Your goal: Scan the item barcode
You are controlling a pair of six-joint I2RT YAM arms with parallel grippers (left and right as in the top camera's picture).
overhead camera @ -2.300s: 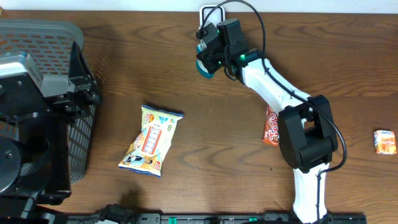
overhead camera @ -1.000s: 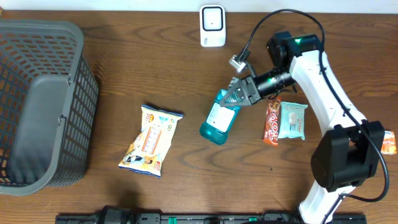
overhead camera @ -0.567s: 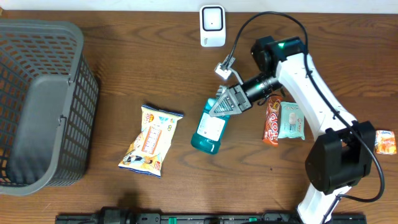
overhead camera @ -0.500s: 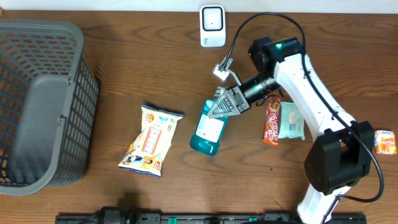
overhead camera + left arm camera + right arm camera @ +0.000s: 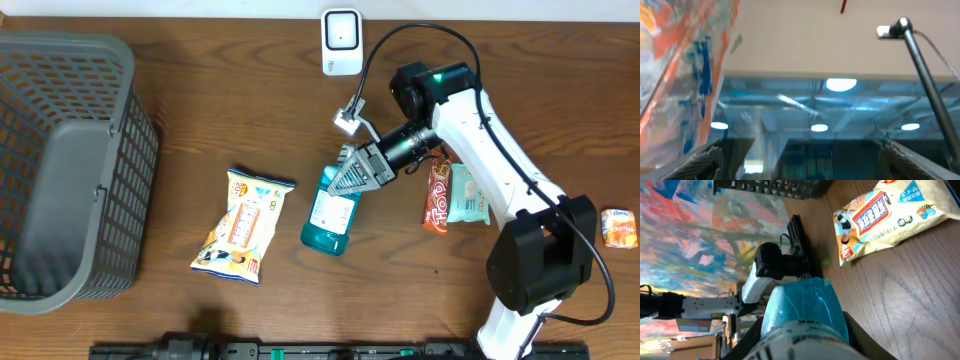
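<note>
1 basket. 1 scanner. 1 bottle. 1 snack bag. 1 red pack. 1 pale pack. 1 orange packet. 1 arm in the overhead view.

We see the wooden table evenly, brightly lit; shadows beside the teal bottle are faint. Our left wrist view is blurred, with ceiling lamps glaring.
</note>
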